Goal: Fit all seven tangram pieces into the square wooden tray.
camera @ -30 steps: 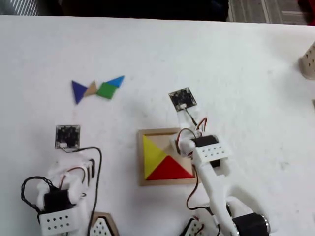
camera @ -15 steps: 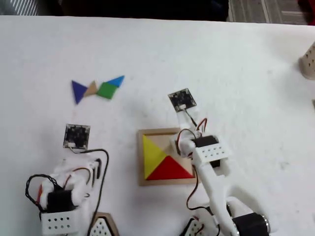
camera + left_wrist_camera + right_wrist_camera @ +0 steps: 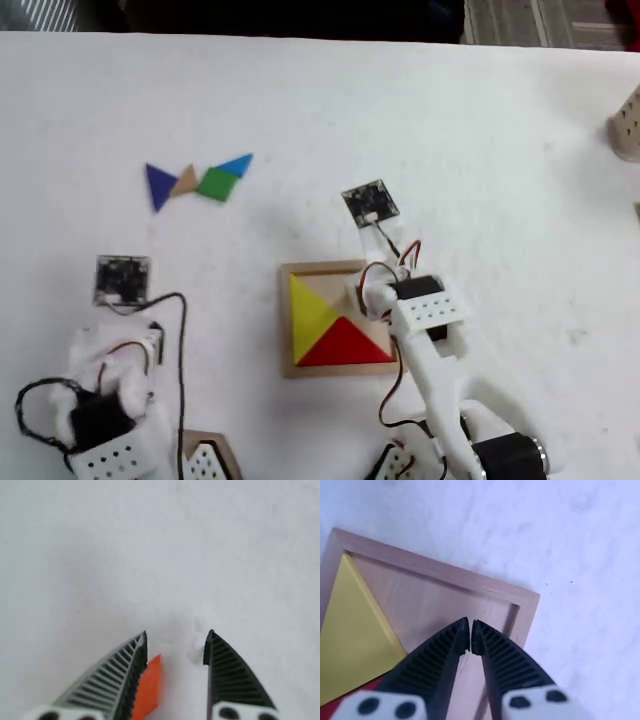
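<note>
My right claw (image 3: 470, 630) is closed, tips together over bare wood near a corner of the one tray (image 3: 435, 567). Two pieces lie inside it: a yellow triangle (image 3: 308, 312) and a red triangle (image 3: 345, 345). Four more cluster well apart on the open table (image 3: 450, 120) — dark blue triangle (image 3: 158, 184), tan piece (image 3: 186, 181), green square (image 3: 217, 183), light blue triangle (image 3: 237, 164). My left claw (image 3: 175, 642) is spread, with one orange piece (image 3: 150, 687) just beside a finger — cut off, its shape unclear

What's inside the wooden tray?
A yellow triangle and a red triangle lie in the tray. The right gripper hangs over bare wood and covers the spot beneath it.
</note>
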`<action>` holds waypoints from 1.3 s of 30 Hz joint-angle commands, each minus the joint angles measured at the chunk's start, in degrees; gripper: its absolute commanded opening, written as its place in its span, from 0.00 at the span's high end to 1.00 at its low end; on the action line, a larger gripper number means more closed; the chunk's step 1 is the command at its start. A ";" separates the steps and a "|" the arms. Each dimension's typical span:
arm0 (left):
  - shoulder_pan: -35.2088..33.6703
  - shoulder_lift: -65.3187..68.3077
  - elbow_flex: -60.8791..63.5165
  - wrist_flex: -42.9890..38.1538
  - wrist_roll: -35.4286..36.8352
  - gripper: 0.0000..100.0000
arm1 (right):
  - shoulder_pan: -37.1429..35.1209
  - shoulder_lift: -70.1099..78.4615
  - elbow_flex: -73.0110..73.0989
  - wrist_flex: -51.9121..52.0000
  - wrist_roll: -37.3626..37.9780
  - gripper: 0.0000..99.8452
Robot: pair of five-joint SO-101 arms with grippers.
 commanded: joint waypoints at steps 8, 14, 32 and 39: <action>-13.41 -0.13 -12.92 4.04 0.62 0.80 | 0.84 -1.45 -0.26 -0.40 0.79 0.98; -13.58 9.54 -15.65 3.96 0.62 0.80 | 0.84 -1.45 -0.26 -0.40 0.79 0.98; -26.77 54.90 -37.63 6.24 -41.41 0.70 | 0.75 -1.36 -0.35 -0.40 0.79 0.98; -28.35 58.77 -37.63 6.15 -65.49 0.73 | 0.75 -1.36 -0.35 -0.40 0.79 0.98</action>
